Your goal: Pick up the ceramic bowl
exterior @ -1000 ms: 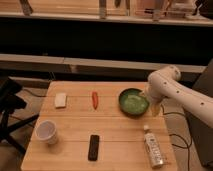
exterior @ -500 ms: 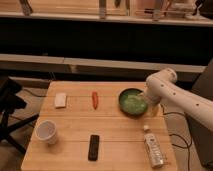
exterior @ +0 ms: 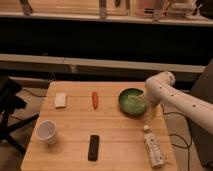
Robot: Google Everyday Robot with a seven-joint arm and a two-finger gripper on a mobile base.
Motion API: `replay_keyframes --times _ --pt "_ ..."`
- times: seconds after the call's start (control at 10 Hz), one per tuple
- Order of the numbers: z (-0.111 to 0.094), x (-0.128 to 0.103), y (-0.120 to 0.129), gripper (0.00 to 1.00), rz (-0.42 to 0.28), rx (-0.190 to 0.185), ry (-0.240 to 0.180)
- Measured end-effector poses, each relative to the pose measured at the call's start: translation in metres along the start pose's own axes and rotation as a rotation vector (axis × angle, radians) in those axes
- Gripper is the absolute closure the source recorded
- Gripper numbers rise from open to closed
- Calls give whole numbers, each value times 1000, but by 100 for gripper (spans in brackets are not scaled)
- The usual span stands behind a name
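The ceramic bowl (exterior: 132, 102) is a round, shallow, glossy green dish with a darker rim. It sits on the wooden table (exterior: 115, 135) at the back right. My white arm reaches in from the right and bends down at the bowl's right edge. My gripper (exterior: 152, 111) hangs just right of the bowl's rim, close to the table top.
On the table lie a white block (exterior: 60, 100) at the back left, a red carrot-like piece (exterior: 95, 99), a white cup (exterior: 46, 131) at the front left, a black remote (exterior: 93, 147) and a lying bottle (exterior: 153, 147) at the front right. Black chair at left.
The arm has shifted slightly and the gripper has come down a little at the bowl's right edge. The bowl and the other objects have not moved.
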Motion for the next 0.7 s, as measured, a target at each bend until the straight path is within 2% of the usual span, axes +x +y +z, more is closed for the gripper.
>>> replay_keyframes --times 0.4,0.7 --pt "9 1 1 20 -4 -5 -10" --pt "16 3 4 37 -2 -11 -20"
